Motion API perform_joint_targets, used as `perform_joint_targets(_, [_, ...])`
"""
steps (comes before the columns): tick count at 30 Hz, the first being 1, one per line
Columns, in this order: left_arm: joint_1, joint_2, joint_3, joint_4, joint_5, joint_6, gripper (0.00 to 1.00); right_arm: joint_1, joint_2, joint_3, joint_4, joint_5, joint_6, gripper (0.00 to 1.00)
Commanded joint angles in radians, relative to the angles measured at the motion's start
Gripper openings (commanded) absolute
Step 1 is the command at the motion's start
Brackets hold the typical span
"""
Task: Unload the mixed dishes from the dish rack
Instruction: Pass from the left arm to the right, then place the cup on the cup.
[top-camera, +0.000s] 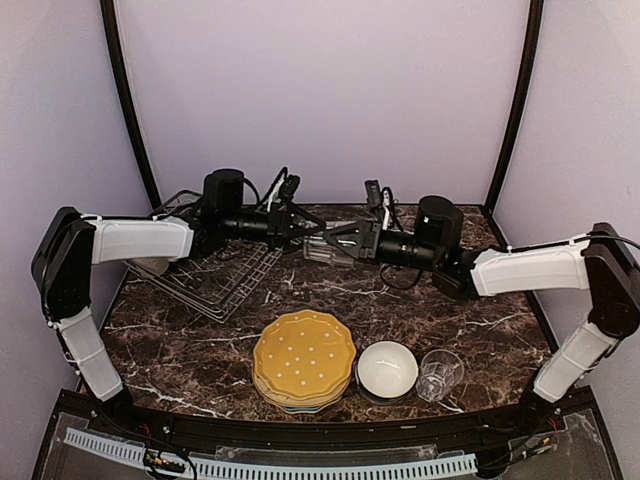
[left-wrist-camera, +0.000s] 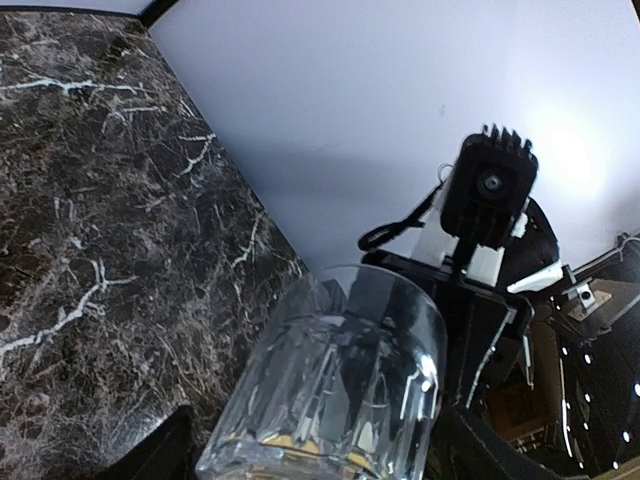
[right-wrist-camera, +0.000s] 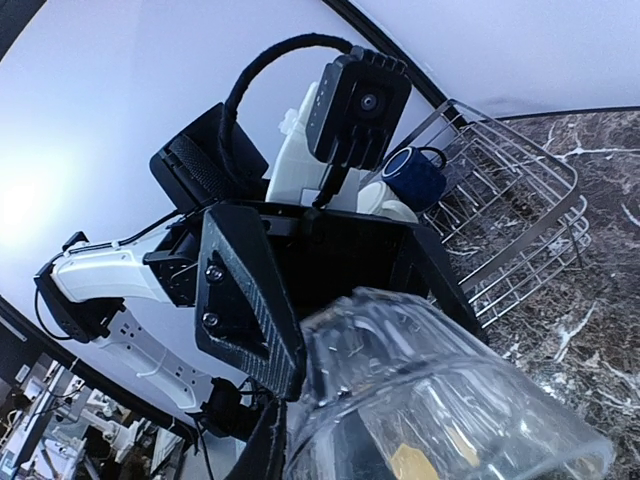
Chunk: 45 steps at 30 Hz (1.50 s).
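Above the middle of the dark brown marble-patterned tabletop (top-camera: 180, 340), the two arms met tip to tip, with a ribbed clear glass tumbler (top-camera: 322, 250) lying on its side in the air between them. The left gripper (top-camera: 306, 237) was opening around this tumbler. In the left wrist view its dark fingers (left-wrist-camera: 155, 450) flanked the base end of the glass, and the mouth pointed away towards the other arm. The right gripper (top-camera: 337, 243) had its fingers at the mouth end of the same glass. Whether they were pinching it or only beside it could not be told, as the glass filled and blurred the right wrist view. The shallow silver-grey wire dish rack (top-camera: 215, 278) stood at the back left of the table, under the left arm, and a dark blue mug (right-wrist-camera: 412, 178) lay inside it. Along the near edge stood a stack of scalloped plates with a white-dotted yellow plate (top-camera: 305, 358) on top. A round white bowl (top-camera: 387, 368) stood just to the right of the stack. A second clear tumbler (top-camera: 440, 373) stood upright beside the bowl, close to it.
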Motion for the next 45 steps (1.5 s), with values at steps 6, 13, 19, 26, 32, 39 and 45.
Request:
perform_joint_targets(6, [0.029,-0.075,0.041,-0.209,-0.097,0.132,0.99,0.0,-0.221,-0.086,-0.385,0.17,-0.213,0.0])
perform_joint_targets(13, [0.042,-0.103,0.055,-0.262,-0.128,0.184,0.99,0.002,-0.454,-0.077,-0.832,0.28,-0.351,0.0])
perform_joint_targets(19, [0.042,-0.109,0.062,-0.291,-0.145,0.206,0.99,0.023,-0.541,0.085,-1.367,0.243,-0.425,0.0])
perform_joint_targets(26, [0.042,-0.108,0.063,-0.296,-0.151,0.209,0.99,0.194,-0.579,0.223,-1.764,0.278,-0.35,0.0])
perform_joint_targets(32, [0.042,-0.104,0.063,-0.298,-0.155,0.211,0.99,0.264,-0.583,0.201,-1.919,0.312,-0.267,0.0])
perform_joint_targets(39, [0.042,-0.099,0.064,-0.305,-0.158,0.216,0.99,0.276,-0.551,0.188,-1.915,0.315,-0.271,0.0])
perform_joint_targets(45, [0.042,-0.094,0.067,-0.316,-0.162,0.223,0.99,0.278,-0.479,0.171,-1.9,0.345,-0.295,0.0])
